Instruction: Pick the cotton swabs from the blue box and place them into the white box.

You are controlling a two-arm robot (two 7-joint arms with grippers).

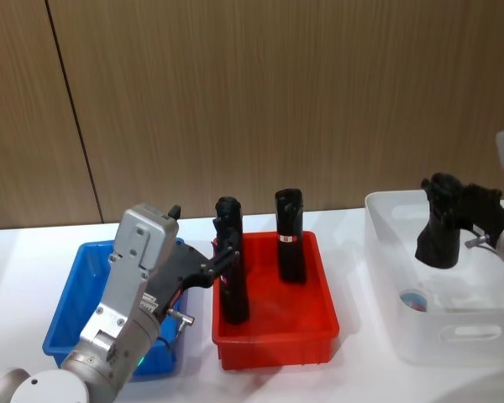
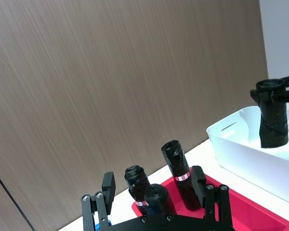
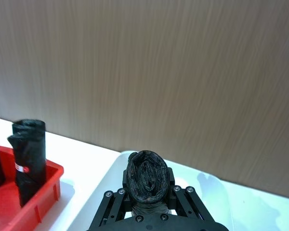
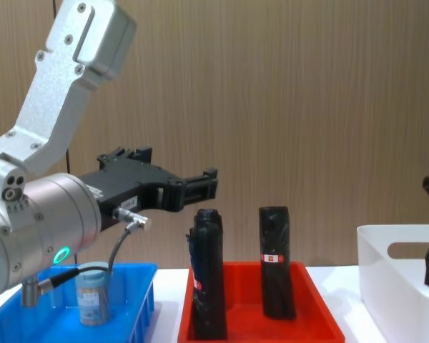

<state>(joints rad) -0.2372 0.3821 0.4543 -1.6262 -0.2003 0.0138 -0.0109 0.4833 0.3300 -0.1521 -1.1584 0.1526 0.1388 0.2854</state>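
My right gripper (image 1: 441,243) fingers hold a black roll over the white box (image 1: 386,277). My left gripper (image 4: 200,187) fingers spread wide beside the roll at the red tray's left edge; next, descend onto the cotton swab jar (image 4: 93,293) in the blue box.

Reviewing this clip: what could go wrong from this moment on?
1. The right gripper holds a black roll above the white box; releasing it would put in the wrong item, not cotton swabs.
2. The open left gripper hangs close to the nearest standing roll in the red tray; reaching for the jar in the blue box may topple it.
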